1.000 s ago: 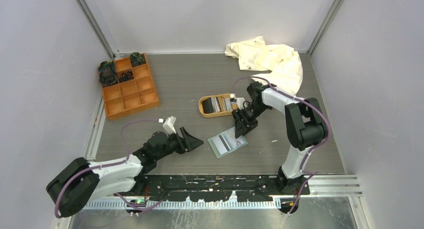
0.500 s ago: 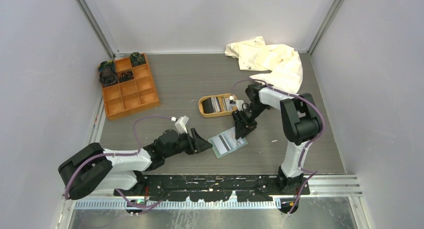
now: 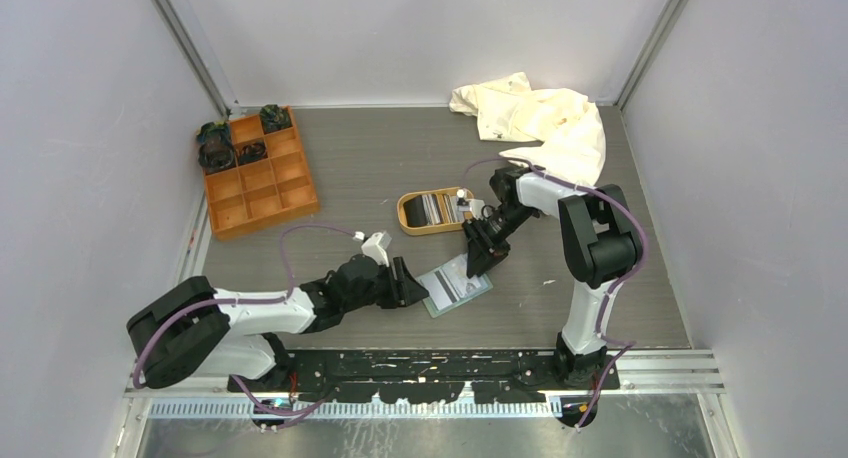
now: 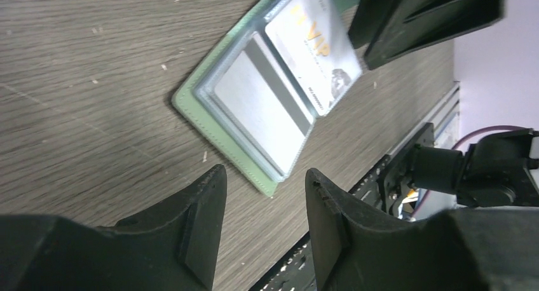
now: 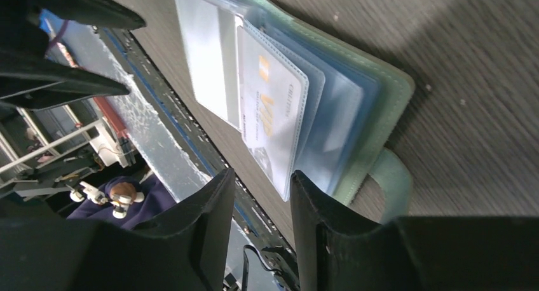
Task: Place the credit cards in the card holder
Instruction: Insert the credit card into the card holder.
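My left pincer [image 4: 264, 173]: fingers apart, empty, low on the table [image 3: 380, 168], just left of the card holder [image 4: 191, 107]. The holder lies open mid-table, long axis near-left to far-right, with a striped card [image 4: 264, 110] and a VIP card [image 4: 314, 46] in its sleeves. My right pincer [image 5: 262, 175], apart and empty, is at its far-right end. Both are close. Base rail [image 3: 450, 363] near; open room to the right.

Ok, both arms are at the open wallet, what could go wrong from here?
1. The left gripper and right gripper both crowd the card holder; they could knock each other.
2. The holder lies loose on the table, so a nudge may slide it.
3. Its clear sleeves fan up; a finger could snag one.
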Robot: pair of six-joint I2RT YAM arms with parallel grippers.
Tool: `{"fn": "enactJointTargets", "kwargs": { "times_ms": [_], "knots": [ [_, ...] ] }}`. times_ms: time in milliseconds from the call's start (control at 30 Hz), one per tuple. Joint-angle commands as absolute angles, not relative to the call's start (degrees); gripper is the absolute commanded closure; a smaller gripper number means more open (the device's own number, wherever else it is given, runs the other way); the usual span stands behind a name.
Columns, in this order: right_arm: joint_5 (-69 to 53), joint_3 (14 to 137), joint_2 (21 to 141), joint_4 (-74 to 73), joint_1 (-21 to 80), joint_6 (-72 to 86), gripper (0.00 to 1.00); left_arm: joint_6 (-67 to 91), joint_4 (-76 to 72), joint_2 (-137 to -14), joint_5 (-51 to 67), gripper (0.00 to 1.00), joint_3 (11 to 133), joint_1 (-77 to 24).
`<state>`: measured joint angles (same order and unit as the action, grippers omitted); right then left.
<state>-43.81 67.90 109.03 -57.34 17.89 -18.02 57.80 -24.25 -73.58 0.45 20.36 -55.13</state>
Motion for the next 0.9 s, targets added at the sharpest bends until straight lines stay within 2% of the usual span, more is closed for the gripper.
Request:
{"fn": "enactJointTargets", "kwargs": {
  "times_ms": [0, 633, 867],
  "knots": [
    [-49.7, 70.3, 109.0, -59.8, 18.1, -19.1, 0.57, 55.9, -22.4, -73.8, -1.9, 0.51, 22.5, -55.5],
    [-58.5, 70.9, 110.9, -62.0, 18.1, -20.5, 0.63, 54.4, -22.8, -77.7, -0.3, 0.59, 28.7, -55.6],
    [-62.9, 71.1, 111.6, -63.9, 18.1, -22.7, 0.65, 55.4, -26.1, -82.1, 2.6, 0.58, 30.2, -55.6]
  ]
}}
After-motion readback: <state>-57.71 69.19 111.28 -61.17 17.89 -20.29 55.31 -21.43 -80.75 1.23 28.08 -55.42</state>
